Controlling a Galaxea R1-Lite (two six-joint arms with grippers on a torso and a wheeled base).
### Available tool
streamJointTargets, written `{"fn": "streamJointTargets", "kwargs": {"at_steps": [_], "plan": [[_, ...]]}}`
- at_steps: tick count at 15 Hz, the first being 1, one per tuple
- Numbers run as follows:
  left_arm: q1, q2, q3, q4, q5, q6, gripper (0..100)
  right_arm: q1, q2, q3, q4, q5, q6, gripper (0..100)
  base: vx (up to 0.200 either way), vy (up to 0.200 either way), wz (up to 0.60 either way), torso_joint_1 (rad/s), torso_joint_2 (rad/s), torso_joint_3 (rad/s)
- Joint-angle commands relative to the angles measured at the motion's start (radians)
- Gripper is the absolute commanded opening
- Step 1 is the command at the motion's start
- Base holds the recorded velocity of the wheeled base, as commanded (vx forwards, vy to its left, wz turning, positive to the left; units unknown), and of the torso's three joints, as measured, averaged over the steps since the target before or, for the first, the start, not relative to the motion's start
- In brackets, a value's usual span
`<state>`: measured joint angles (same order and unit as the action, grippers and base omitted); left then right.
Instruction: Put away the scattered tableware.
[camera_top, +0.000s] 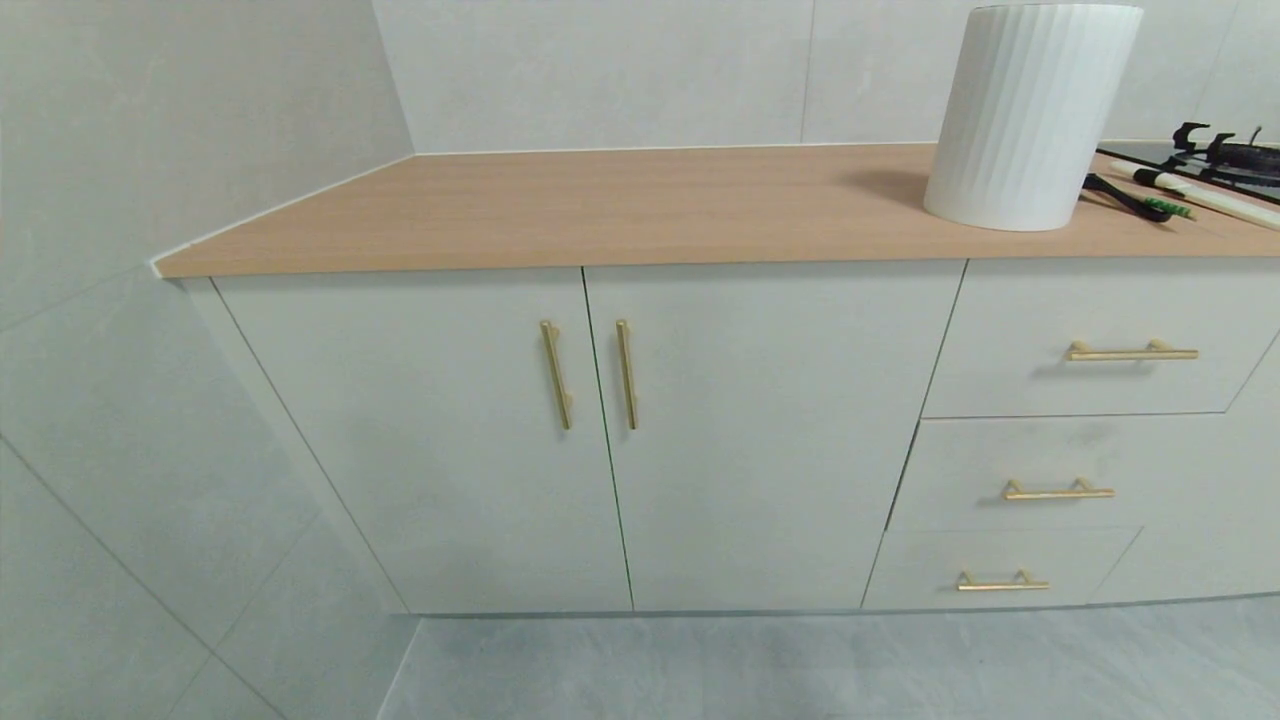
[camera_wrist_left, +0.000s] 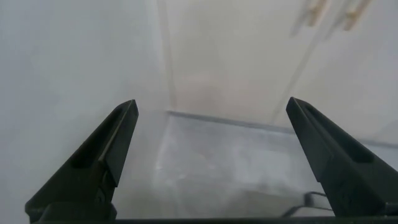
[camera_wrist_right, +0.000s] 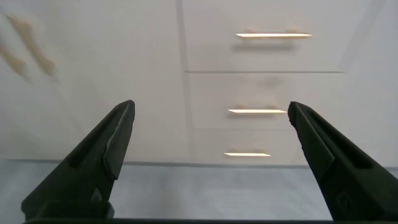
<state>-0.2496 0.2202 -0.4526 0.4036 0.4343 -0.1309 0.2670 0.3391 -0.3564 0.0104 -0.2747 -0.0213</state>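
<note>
Scattered tableware lies on the wooden countertop (camera_top: 560, 205) at the far right: a black utensil with a green part (camera_top: 1135, 199) and a pale stick-like utensil (camera_top: 1200, 193). A tall white ribbed container (camera_top: 1030, 115) stands just left of them. My left gripper (camera_wrist_left: 211, 112) is open, low down, facing the floor and the cabinet's left corner. My right gripper (camera_wrist_right: 211, 115) is open too, facing the stack of drawers (camera_wrist_right: 267, 74) with nothing between its fingers.
Below the counter are two white cabinet doors with gold handles (camera_top: 590, 375) and three drawers with gold handles (camera_top: 1130, 351) on the right. A black stove grate (camera_top: 1230, 155) sits at the far right. Grey tiled wall closes the left side; grey floor lies in front.
</note>
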Motion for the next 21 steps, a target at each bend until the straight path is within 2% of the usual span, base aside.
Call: {"fn": "streamJointTargets", "kwargs": {"at_steps": [1,3,4,6,7,8,9,10,11,12,14,16,17,18,19,20,21], "plan": [[0.050,-0.125,-0.018,0.029,0.017,-0.007,100,-0.109,-0.239,0.005,0.134,-0.043,-0.060,100,0.000,0.000,0.00,0.000,0.00,0.000],[0.095,-0.125,-0.015,0.029,0.023,-0.079,100,-0.146,-0.239,0.045,0.131,-0.149,-0.057,100,0.000,0.000,0.00,0.000,0.00,0.000],[0.121,-0.125,-0.011,0.030,0.031,-0.098,100,-0.177,-0.241,0.068,0.120,-0.163,-0.051,100,0.000,0.000,0.00,0.000,0.00,0.000],[0.138,-0.125,-0.009,0.030,0.064,-0.139,100,-0.259,-0.301,0.099,0.115,-0.138,-0.052,100,0.000,0.000,0.00,0.000,0.00,0.000],[0.211,-0.144,-0.008,0.032,0.055,-0.139,100,-0.270,-0.339,0.137,0.114,-0.121,-0.051,100,0.000,0.000,0.00,0.000,0.00,0.000],[0.239,-0.196,0.009,0.034,0.024,-0.115,100,-0.270,-0.339,0.145,0.098,-0.124,-0.040,100,0.000,0.000,0.00,0.000,0.00,0.000],[0.256,-0.220,0.037,0.030,0.018,-0.070,100,-0.270,-0.339,0.148,0.083,-0.118,-0.005,100,0.000,0.000,0.00,0.000,0.00,0.000],[0.256,-0.220,0.052,0.026,0.050,-0.082,100,-0.270,-0.339,0.155,0.079,-0.109,0.011,100,0.000,0.000,0.00,0.000,0.00,0.000],[0.256,-0.220,0.061,0.026,0.058,-0.085,100,-0.270,-0.339,0.174,0.074,-0.092,0.021,100,0.000,0.000,0.00,0.000,0.00,0.000],[0.256,-0.220,0.097,0.023,0.029,-0.067,100,-0.270,-0.339,0.223,0.052,-0.052,0.023,100,0.000,0.000,0.00,0.000,0.00,0.000],[0.256,-0.220,0.193,-0.042,-0.075,0.042,100,-0.270,-0.339,0.356,-0.092,0.066,0.017,100,0.000,0.000,0.00,0.000,0.00,0.000],[0.256,-0.220,0.357,-0.235,-0.134,0.109,100,-0.270,-0.339,0.355,-0.061,0.140,0.024,100,0.000,0.000,0.00,0.000,0.00,0.000],[0.256,-0.220,0.403,-0.356,-0.200,0.117,100,-0.270,-0.339,0.353,-0.052,0.161,0.026,100,0.000,0.000,0.00,0.000,0.00,0.000],[0.256,-0.220,0.453,-0.436,-0.253,0.122,100,-0.270,-0.339,0.355,-0.032,0.192,0.034,100,0.000,0.000,0.00,0.000,0.00,0.000],[0.256,-0.220,0.453,-0.436,-0.253,0.122,100,-0.270,-0.339,0.355,-0.032,0.192,0.034,100,0.000,0.000,0.00,0.000,0.00,0.000],[0.256,-0.220,0.453,-0.439,-0.304,0.099,100,-0.270,-0.339,0.353,-0.007,0.244,0.030,100,0.000,0.000,0.00,0.000,0.00,0.000],[0.256,-0.220,0.453,-0.436,-0.316,0.093,100,-0.270,-0.339,0.353,-0.007,0.246,0.030,100,0.000,0.000,0.00,0.000,0.00,0.000]]}}
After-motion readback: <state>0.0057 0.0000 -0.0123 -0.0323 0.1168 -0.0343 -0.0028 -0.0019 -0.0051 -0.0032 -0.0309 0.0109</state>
